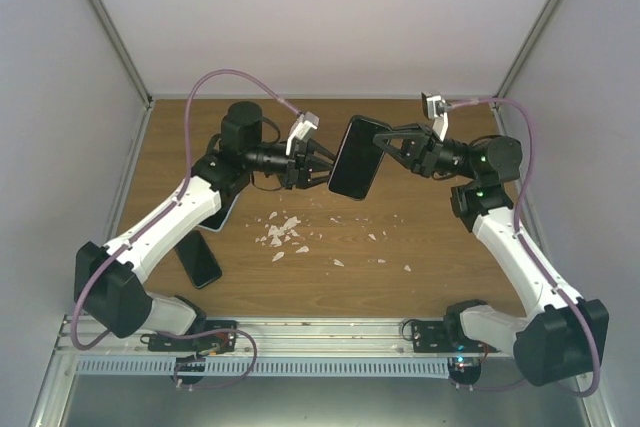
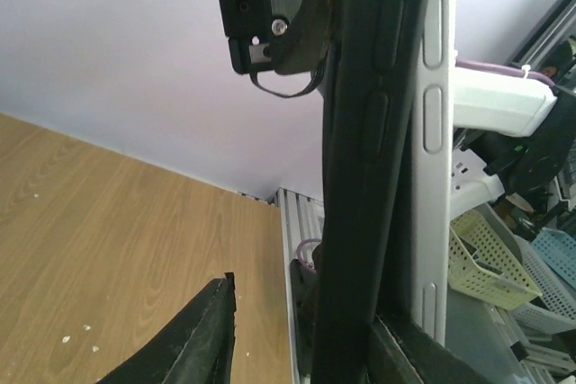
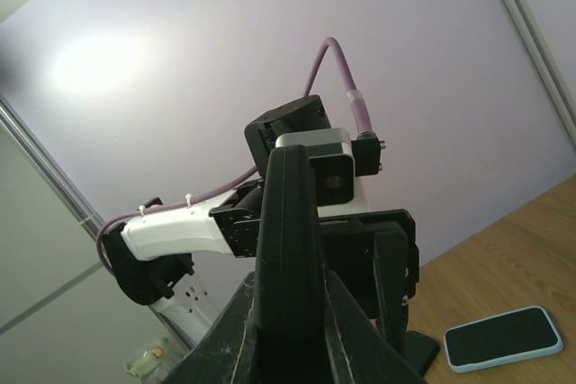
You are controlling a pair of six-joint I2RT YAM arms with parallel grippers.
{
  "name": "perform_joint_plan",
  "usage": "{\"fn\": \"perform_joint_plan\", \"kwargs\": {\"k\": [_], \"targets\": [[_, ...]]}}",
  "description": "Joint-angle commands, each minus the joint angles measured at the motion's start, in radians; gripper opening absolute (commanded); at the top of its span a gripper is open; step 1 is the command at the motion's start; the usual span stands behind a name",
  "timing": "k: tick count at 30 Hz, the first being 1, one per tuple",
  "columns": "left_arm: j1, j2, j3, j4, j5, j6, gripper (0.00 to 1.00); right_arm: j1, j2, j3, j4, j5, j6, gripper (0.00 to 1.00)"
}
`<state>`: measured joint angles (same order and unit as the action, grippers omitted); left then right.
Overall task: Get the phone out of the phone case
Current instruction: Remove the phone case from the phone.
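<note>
From above, both arms reach inward with the phone (image 1: 355, 159) in mid-air between the left gripper (image 1: 318, 172) and the right gripper (image 1: 392, 147). The left wrist view shows the left jaws parted, one finger (image 2: 209, 330) clear of the black case (image 2: 360, 177), so they should pinch the case lip alone before peeling. The right wrist view shows the right gripper clamped on the phone; it should hold firm.

Both arms extend forward and inward, with the wrists raised and the grippers facing each other at centre. Left gripper (image 1: 318, 169): jaws parted. Right gripper (image 1: 385, 144): jaws clamped on the cased phone (image 1: 352, 159).
</note>
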<state>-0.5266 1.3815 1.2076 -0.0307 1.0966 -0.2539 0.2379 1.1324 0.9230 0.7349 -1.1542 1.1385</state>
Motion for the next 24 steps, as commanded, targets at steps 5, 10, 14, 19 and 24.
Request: {"fn": "perform_joint_plan", "kwargs": {"k": [5,10,14,19,24], "targets": [[-0.016,0.051,0.083,0.285,-0.016,-0.148,0.4,0.095,-0.022,-0.045,0.014,-0.152,0.067,0.01],[-0.038,0.057,0.082,0.311,-0.008,-0.192,0.4,0.11,-0.014,-0.054,0.008,-0.144,0.058,0.01],[-0.039,0.068,0.068,0.338,-0.01,-0.244,0.39,0.12,-0.003,-0.062,0.004,-0.139,0.056,0.01],[-0.039,0.076,0.046,0.355,-0.012,-0.286,0.36,0.121,0.013,-0.073,-0.001,-0.136,0.055,0.0],[-0.028,0.068,0.004,0.372,-0.005,-0.312,0.2,0.116,0.02,-0.069,-0.03,-0.13,0.021,0.01]]}}
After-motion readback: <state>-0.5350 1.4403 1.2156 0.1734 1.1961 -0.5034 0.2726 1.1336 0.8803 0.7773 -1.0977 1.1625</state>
